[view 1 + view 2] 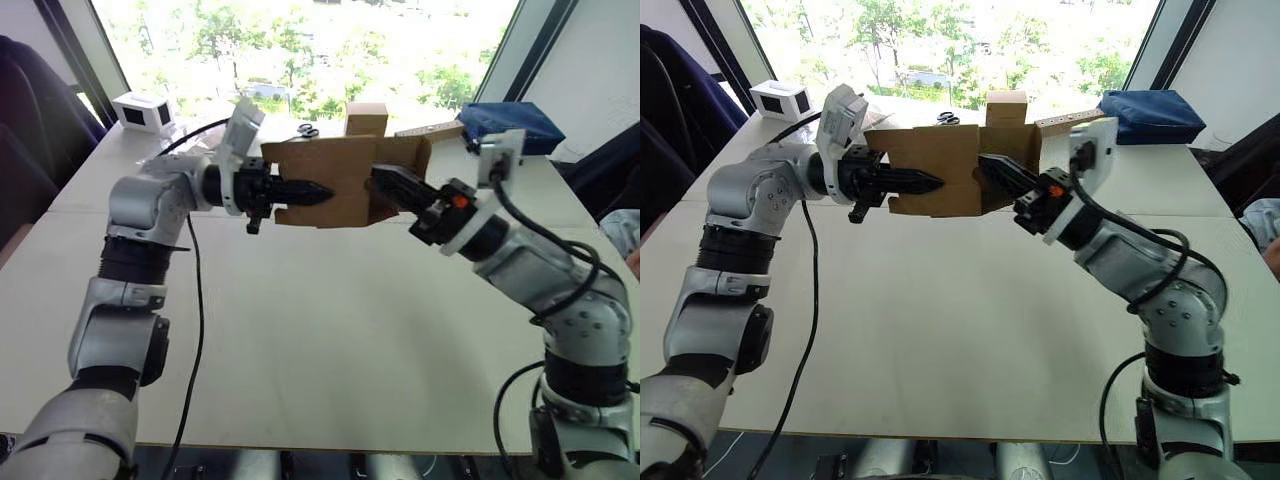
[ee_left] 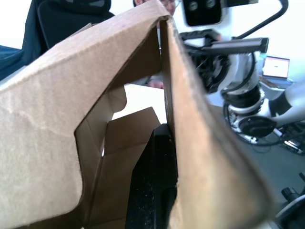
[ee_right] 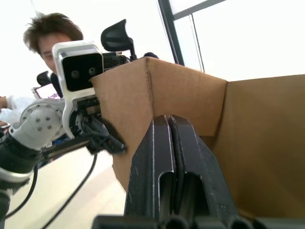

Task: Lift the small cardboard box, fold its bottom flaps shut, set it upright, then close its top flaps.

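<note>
Aloft over the table, the box is hanging between both arms. Left gripper is reaching in from its side, jaws pressed together on a cardboard panel; right gripper is pushing against the opposite side, jaws pressed together. Bare tabletop is lying open beneath.

A white table carries a cube-shaped brown box, scissors, perhaps a white device.

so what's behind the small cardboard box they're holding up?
Behind the small cardboard box, a cube-shaped brown box rises above its top edge, with scissors beside it on the table. Whatever else sits directly behind the carton is hidden.
</note>
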